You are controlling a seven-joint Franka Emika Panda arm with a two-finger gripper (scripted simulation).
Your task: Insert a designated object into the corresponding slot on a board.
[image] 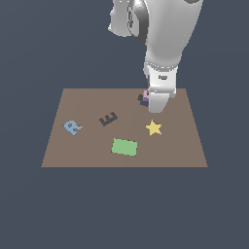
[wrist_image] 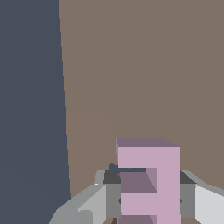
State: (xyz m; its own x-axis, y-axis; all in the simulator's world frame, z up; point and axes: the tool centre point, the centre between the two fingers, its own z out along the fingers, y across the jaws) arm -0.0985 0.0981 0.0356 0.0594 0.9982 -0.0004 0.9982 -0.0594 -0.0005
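Observation:
The pale pink-lilac E block stands between my two fingers, whose grey pads lie flush against its two sides. My gripper is shut on it, low over the brown board. In the exterior view only a corner of the lilac E block peeks out beside the white hand, and the gripper sits at the board's far side. The dark E-shaped slot lies near the board's middle, towards the exterior view's left of the gripper.
A blue R, a yellow star and a green rectangle lie flat on the board. A dark recess shows partly beside the hand. The board's edge runs close to the block, with dark floor beyond.

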